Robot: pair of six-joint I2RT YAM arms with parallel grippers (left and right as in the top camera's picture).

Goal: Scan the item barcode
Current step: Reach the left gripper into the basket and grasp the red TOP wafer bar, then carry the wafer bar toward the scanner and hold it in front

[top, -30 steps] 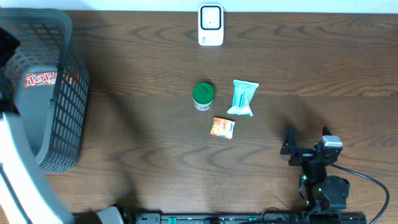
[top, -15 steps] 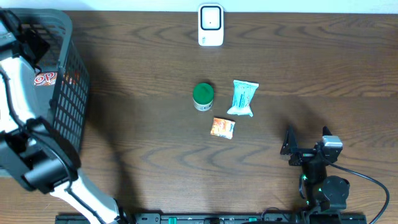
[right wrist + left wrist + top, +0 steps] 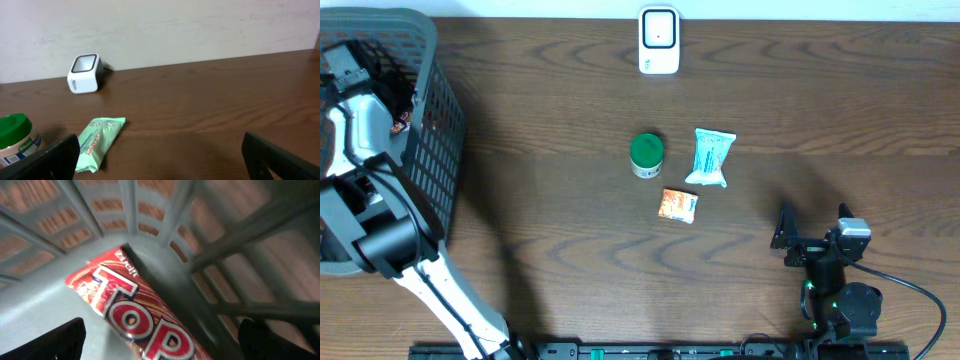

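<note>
Left arm reaching down into the basket, right arm parked above the bench

The left end effector [image 3: 162,342] hangs inside the grey plastic lattice basket [image 3: 430,150] at the bench's [image 3: 540,200] left end, fingers wide apart, holding nothing; just beneath it the red glossy "Top" snack packet [image 3: 135,315] lies on the basket floor, one end in a corner; the right end effector [image 3: 815,232] hovers well above the bench at the near right, fingers spread and empty; the white boxy barcode scanner [image 3: 659,40] stands at the far edge; mid-bench, near one another, are a green-lidded round jar [image 3: 646,154], a mint-green wipes pack [image 3: 710,157] and a small orange sachet [image 3: 678,205].
</note>
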